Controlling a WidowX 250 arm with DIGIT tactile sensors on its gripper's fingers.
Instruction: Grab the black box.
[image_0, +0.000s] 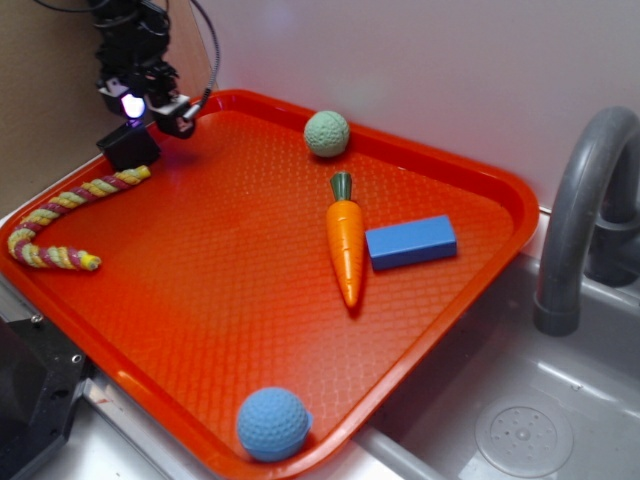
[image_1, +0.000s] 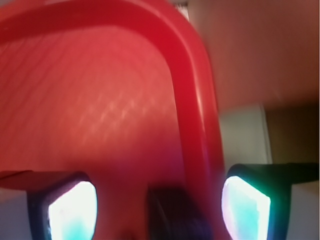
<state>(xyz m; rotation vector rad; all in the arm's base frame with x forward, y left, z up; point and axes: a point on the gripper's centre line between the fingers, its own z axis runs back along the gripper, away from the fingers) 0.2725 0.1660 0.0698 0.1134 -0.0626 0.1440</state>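
The black box (image_0: 129, 148) sat at the tray's (image_0: 250, 300) ten-o'clock corner, touching the rope toy's (image_0: 70, 215) upper end and close to the raised rim. A grab could go wrong here: one finger might catch the rim or snag the rope, nudging the box aside. The gripper (image_0: 150, 108) hovered just above; in the wrist view its fingers (image_1: 72, 207) stood wide apart, straddling the box (image_1: 172, 212), holding nothing.

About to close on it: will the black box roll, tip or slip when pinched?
The black box looks flat-sided and squat, so it should slide rather than roll or tip. Its matte faces probably grip well. It sits near the tray's raised rim, between the open pincer fingers, so a nudge may pin it there.
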